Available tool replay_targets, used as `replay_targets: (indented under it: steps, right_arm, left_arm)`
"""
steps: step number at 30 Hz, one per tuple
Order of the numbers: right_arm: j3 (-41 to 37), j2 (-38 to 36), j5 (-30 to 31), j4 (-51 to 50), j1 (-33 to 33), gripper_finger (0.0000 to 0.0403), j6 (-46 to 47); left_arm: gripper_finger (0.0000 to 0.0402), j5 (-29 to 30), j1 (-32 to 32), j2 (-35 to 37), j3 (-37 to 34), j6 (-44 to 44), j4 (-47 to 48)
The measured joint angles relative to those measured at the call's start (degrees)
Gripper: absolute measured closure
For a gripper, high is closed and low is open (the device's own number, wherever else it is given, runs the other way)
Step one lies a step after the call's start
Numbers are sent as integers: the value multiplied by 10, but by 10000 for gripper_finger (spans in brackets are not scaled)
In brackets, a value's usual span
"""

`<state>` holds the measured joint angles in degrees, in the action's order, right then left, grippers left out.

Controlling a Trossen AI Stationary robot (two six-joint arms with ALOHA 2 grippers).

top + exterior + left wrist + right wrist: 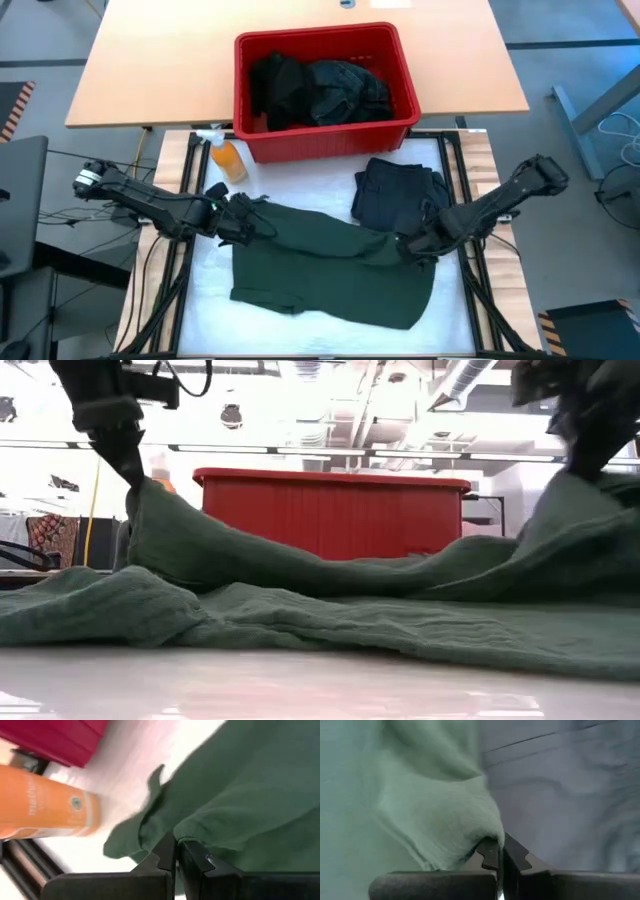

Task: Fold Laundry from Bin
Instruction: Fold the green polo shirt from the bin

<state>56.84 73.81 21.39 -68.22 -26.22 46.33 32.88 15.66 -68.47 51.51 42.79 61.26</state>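
Observation:
A dark green garment (330,265) lies spread on the white table top, in front of the red bin (325,135). The bin holds more dark laundry (320,90). My left gripper (238,215) is shut on the garment's far left corner. My right gripper (408,243) is shut on its far right corner. In the low view both corners stand raised as peaks, and the cloth between them sags to the table. My left gripper pinches a bunched fold at the garment's far left corner (186,839) between its two fingers, slanting down from the table's left. That corner (142,490) is lifted clear, and the cloth slopes down to the table. My right gripper pinches a rounded fold at the garment's far right corner (487,834) between its two fingers, pointing steeply down from the table's right. The corner (575,485) is raised, and the cloth below it drapes down to the table.
An orange spray bottle (228,158) lies at the far left, close to my left gripper. A folded dark blue garment (400,192) sits at the far right, beside my right gripper. The table's near strip is bare white surface (300,690).

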Motion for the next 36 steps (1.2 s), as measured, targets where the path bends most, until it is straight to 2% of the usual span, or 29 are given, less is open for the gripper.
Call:
replay_targets:
  steps: [3,5,11,13,16,18,22,27,32,36]
  right_arm:
    - [0,20,31,-8,20,383,6]
    - [1,23,57,-28,30,383,41]
    - [37,-5,179,-171,30,383,181]
    - [42,-23,215,-182,32,383,205]
    - [29,-40,239,-141,33,383,201]
    - [1,-40,232,-90,33,383,178]
    - [-68,-22,155,4,32,383,157]
    - [-123,-7,87,25,44,375,214]
    - [-138,-7,48,33,64,334,239]
    - [-138,-13,39,50,74,288,217]
  left_arm:
    - [401,27,-13,0,-4,4,6]
    - [401,53,-17,0,4,7,15]
    - [401,179,-32,7,31,23,50]
    - [401,187,-52,9,31,5,46]
    - [401,170,-85,9,11,-32,8]
    - [401,146,-105,8,-15,-48,-21]
    - [401,77,-139,8,-77,-66,-74]
    - [401,50,-177,8,-123,-35,-84]
    - [397,43,-203,8,-142,-5,-93]
    - [370,7,-207,8,-143,-64,-123]
